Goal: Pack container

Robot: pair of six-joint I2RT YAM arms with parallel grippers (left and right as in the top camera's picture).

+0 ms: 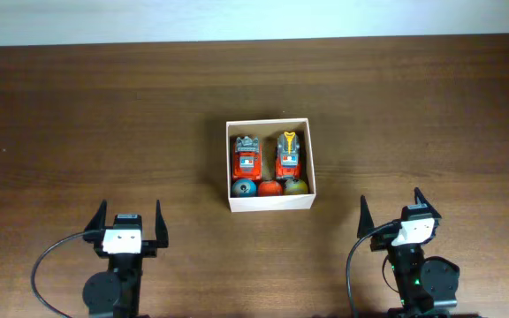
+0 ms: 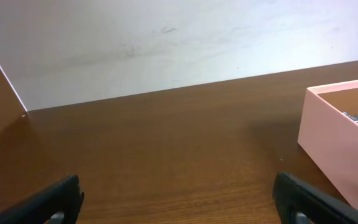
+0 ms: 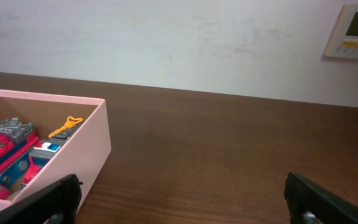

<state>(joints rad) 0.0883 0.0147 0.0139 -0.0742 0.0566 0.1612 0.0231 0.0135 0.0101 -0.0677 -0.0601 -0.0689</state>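
Because the left toy car and the right toy car lie side by side in the container, with three balls in a row at their near ends, everything fits snug and has little room to roll. The container rests in the middle of the counter, between the two arms and a bit farther back. The left gripper is wide open and holds nothing. The right gripper is wide open and holds nothing too. Both sit near the front edge, well apart from the container, so I think the packing is about done.
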